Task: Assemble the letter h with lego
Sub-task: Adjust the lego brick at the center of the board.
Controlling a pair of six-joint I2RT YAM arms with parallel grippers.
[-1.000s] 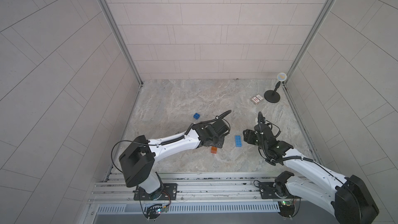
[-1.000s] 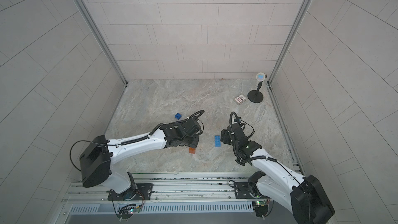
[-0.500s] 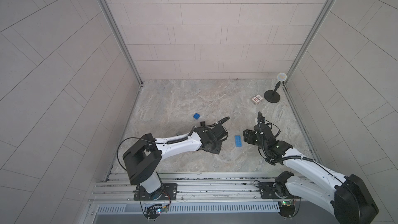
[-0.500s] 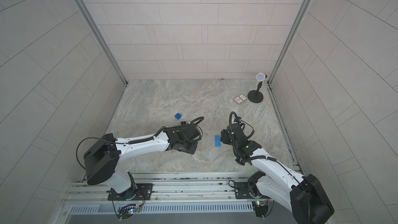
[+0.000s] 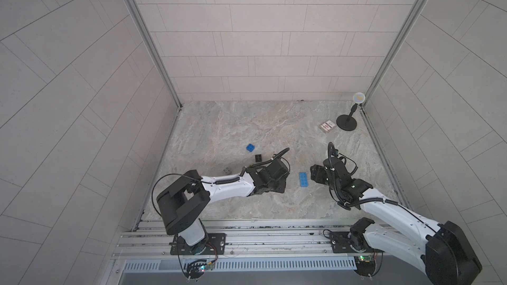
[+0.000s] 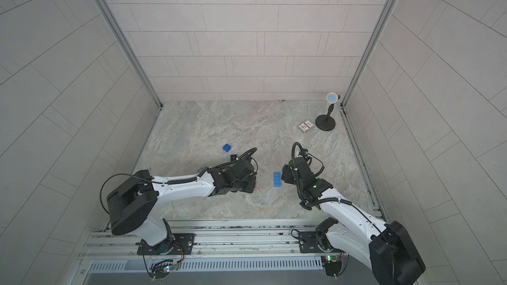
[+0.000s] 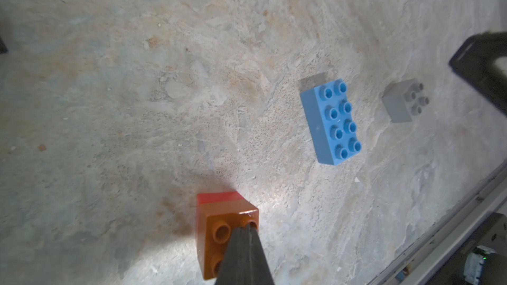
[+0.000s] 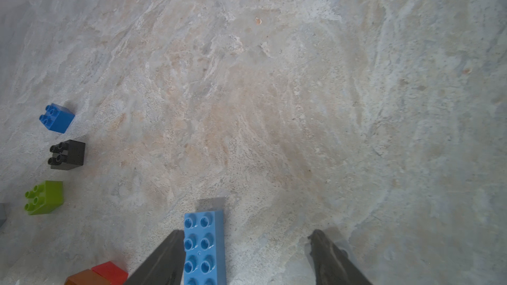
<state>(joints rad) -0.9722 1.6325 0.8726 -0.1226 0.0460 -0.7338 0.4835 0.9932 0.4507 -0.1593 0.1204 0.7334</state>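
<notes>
Left arm: over the last second it has come down from beside the small orange studded plastic brick (image 7: 216, 231) to directly above it. A second ago the top views showed that brick in the open. Now the wrist covers it.

Left claw (image 7: 245, 233): fingers shut flat together, gripping nothing. The tip appears to bear on the studded top of the orange brick. That brick sits on a small red plastic brick (image 7: 218, 197), and the pair stands upright on the marbled stone-look surface (image 5: 247, 122).

Judgement: this reads as a press to seat orange onto red, making the short leg of the letter h. How firmly the two are joined cannot be told.

Right arm: no visible change. Right claw (image 8: 247, 233) stands wide and empty. The long light blue studded brick (image 8: 204, 248) lies flat to its left, clear of both fingers.

Remaining lego, all loose and single:
- small blue square brick (image 8: 57, 117), black brick (image 8: 68, 154) and lime green brick (image 8: 45, 197), in a loose row well apart from the leg
- one grey brick (image 7: 403, 101), just beyond the long light blue one
- a second grey brick (image 5: 227, 171), beside the left forearm

Meaning for the task: the tall column is not begun, so the build is at an early stage. The left claw will need to lift straight off, since a sideways drag could topple the two-brick stack.
</notes>
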